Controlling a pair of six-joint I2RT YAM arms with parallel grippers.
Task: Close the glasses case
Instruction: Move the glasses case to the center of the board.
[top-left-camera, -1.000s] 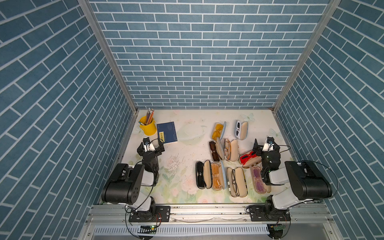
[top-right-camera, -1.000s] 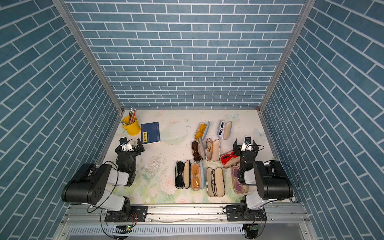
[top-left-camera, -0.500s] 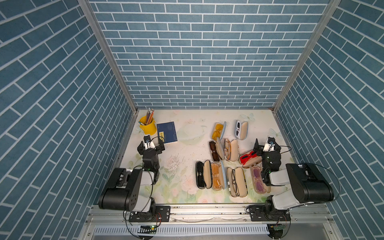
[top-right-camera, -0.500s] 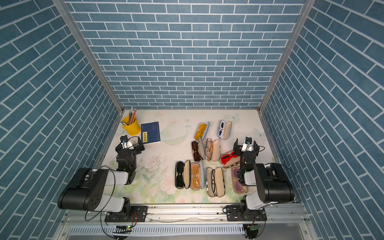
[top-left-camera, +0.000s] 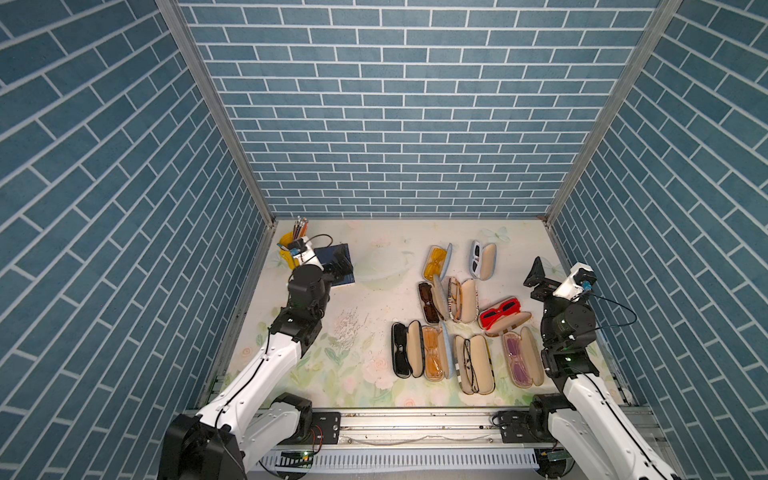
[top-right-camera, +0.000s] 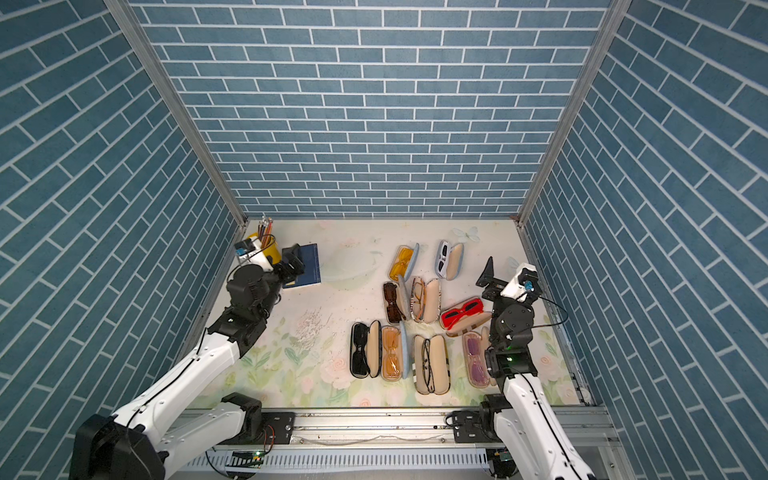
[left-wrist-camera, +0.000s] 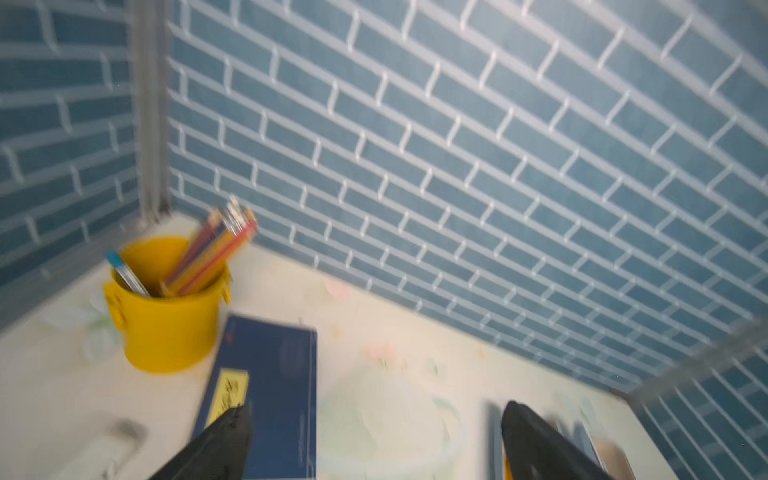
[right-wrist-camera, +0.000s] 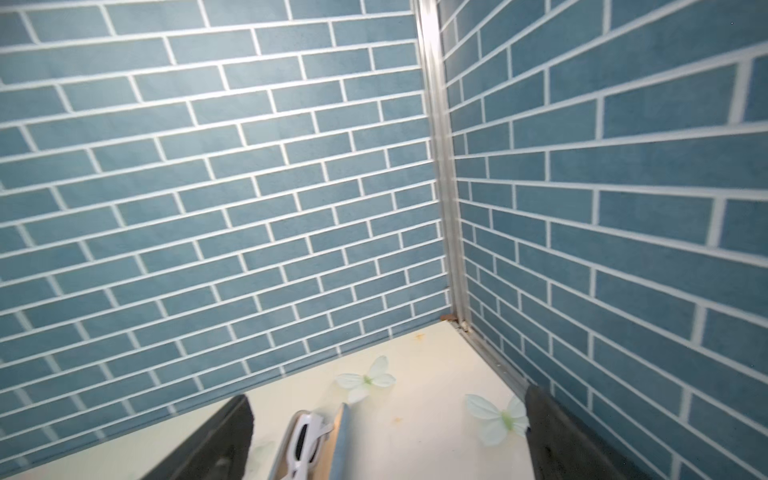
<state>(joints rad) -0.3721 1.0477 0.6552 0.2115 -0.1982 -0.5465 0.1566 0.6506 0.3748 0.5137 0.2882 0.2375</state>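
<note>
Both top views look steeply down from high overhead, sharing the whole table (top-left-camera: 382, 266) (top-right-camera: 353, 257). The wrist cameras are raised, facing the back wall (right-wrist-camera: 208, 187) — the left, blurred, seems to share the yellow cup (left-wrist-camera: 166, 328); the right, a case holding white glasses (right-wrist-camera: 341, 440).

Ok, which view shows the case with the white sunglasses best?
Both top views: the case with the white sunglasses lies open, whole and unobstructed. The right wrist view catches only one end of it, cut off by the picture's edge. The left wrist view is blurred and shows nothing recognisable of it.
</note>
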